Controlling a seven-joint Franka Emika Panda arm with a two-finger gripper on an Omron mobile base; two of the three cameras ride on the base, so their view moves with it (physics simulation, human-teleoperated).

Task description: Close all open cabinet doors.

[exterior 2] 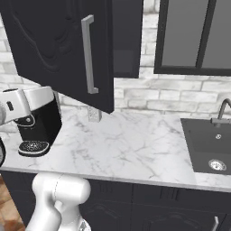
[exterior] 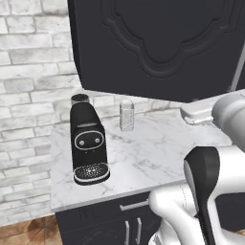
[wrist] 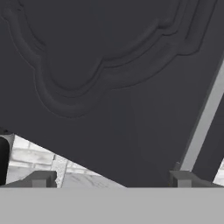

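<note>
One black cabinet door (exterior: 158, 43) with raised curved moulding hangs swung out over the marble counter. From the right base view the same cabinet door (exterior 2: 54, 45) stands well open, its silver bar handle (exterior 2: 89, 54) toward me and the dark cabinet interior (exterior 2: 126, 40) behind it. In the hand view the cabinet door (wrist: 109, 87) is very close, with the handle (wrist: 205, 118) running along its right side. My gripper (wrist: 113, 179) faces the door panel near its lower edge, open, with nothing between the fingertips (wrist: 41, 179).
A black coffee machine (exterior: 88, 143) and a small metal shaker (exterior: 126, 115) stand on the marble counter (exterior 2: 131, 149) below the door. A dark sink (exterior 2: 210, 144) with a faucet (exterior 2: 223, 110) lies to the right, under a dark-framed window (exterior 2: 194, 36).
</note>
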